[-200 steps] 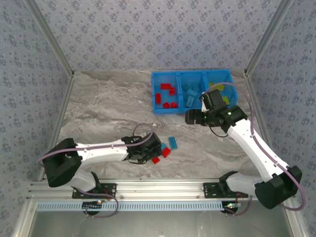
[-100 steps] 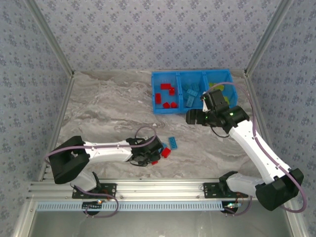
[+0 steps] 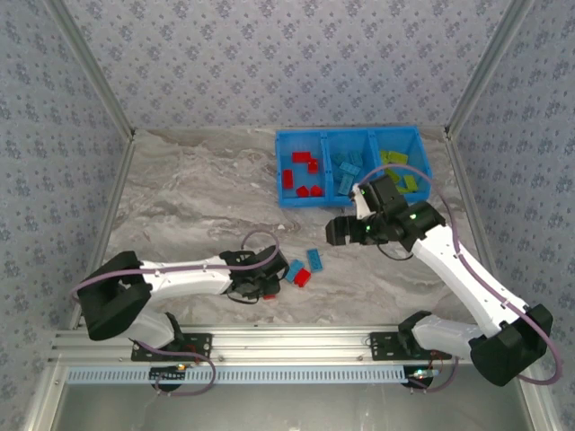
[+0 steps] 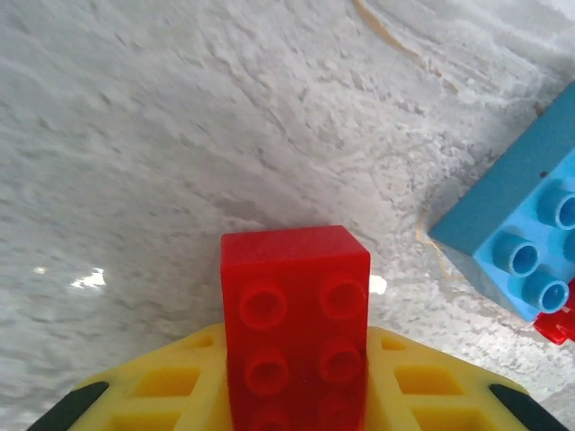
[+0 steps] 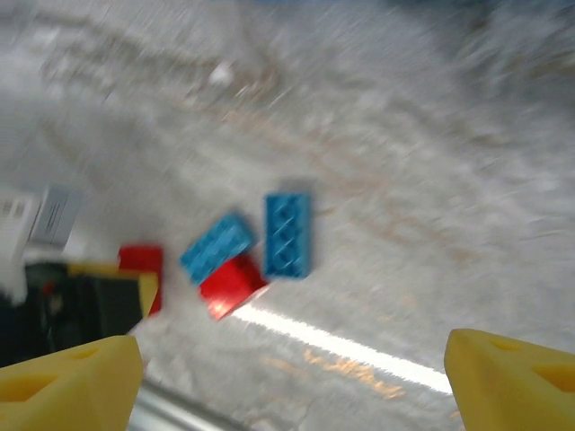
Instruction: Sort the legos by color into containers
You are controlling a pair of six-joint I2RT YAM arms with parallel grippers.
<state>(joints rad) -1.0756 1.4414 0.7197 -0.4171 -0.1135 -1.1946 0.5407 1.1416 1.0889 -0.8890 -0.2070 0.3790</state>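
Left wrist view: the left gripper (image 3: 261, 285) is squeezing a red brick (image 4: 295, 332) between its yellow fingers (image 4: 171, 395), close to the table (image 3: 198, 197). Two blue bricks (image 5: 287, 235) and a second red brick (image 5: 232, 283) are lying just beside it. The right gripper (image 5: 296, 375) is hanging wide open with nothing in it, between those bricks and the blue bin (image 3: 350, 132). The bin is sitting at the far side of the table, holding sorted bricks.
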